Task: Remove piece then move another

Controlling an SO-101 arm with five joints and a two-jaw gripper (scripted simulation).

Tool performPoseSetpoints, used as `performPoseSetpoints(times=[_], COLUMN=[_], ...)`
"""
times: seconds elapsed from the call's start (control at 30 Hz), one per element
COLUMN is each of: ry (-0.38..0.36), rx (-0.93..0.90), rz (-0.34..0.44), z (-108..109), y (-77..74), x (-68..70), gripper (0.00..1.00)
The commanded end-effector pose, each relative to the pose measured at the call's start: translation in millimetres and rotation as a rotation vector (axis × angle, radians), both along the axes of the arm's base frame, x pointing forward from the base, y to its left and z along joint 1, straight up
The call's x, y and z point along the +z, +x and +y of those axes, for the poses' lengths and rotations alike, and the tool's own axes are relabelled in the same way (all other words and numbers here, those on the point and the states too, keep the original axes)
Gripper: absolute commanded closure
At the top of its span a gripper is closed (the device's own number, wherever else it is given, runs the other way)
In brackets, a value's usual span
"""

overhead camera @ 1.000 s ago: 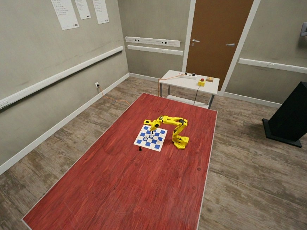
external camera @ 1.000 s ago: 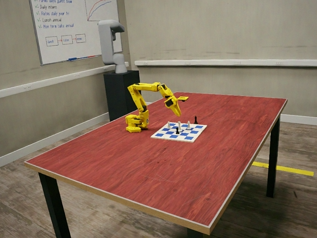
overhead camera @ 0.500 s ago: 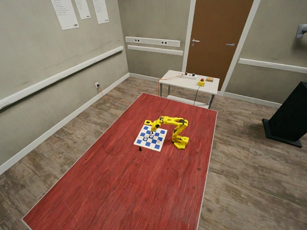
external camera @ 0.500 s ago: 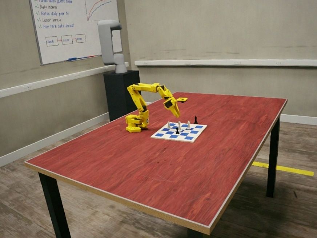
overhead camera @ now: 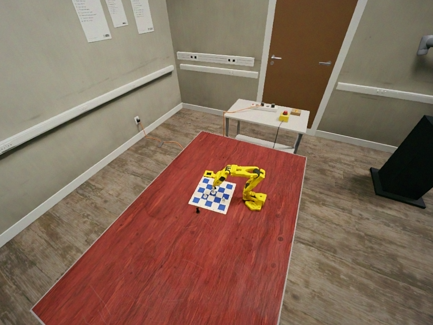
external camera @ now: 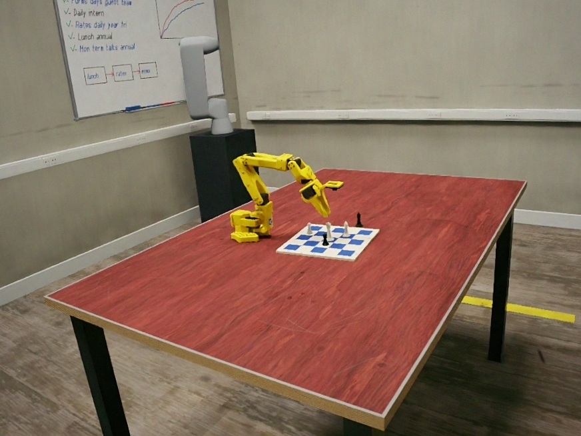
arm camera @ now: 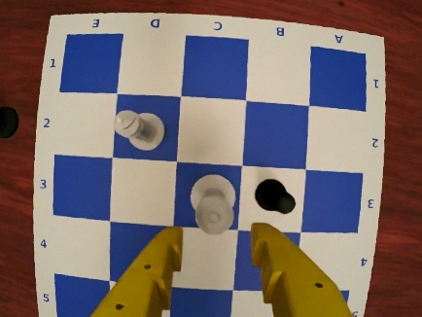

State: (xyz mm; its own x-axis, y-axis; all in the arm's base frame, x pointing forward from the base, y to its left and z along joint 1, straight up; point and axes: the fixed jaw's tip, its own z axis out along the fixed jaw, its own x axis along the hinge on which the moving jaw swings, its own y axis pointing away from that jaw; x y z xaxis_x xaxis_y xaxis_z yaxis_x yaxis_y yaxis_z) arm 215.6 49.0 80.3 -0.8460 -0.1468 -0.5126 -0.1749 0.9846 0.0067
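The blue and white board lies on the red table. A tall white piece stands upright on C3; it also shows in the exterior view. D3 is bare. A black piece stands upright on the table off the board's E side, also seen in the exterior view. My gripper hangs a little above the board over C4, just short of the C3 piece. Its fingers stand apart with nothing between them. It also shows in the exterior view.
A white piece stands on D2 and a black piece on B3, right beside the C3 piece. Another white piece stands near the board's row 5 edge, hidden under my fingers in the wrist view. The arm's base sits beside that edge.
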Motion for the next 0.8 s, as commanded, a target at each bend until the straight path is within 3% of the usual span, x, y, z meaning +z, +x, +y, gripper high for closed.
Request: performPoseSetpoints(times=[0.0, 0.77], ry=[-0.001, -0.001], rx=[-0.001, -0.001], rz=[-0.009, -0.009], z=[-1.8, -1.6], y=[0.1, 0.8], x=[-4.0, -38.8], gripper=[0.88, 0.88])
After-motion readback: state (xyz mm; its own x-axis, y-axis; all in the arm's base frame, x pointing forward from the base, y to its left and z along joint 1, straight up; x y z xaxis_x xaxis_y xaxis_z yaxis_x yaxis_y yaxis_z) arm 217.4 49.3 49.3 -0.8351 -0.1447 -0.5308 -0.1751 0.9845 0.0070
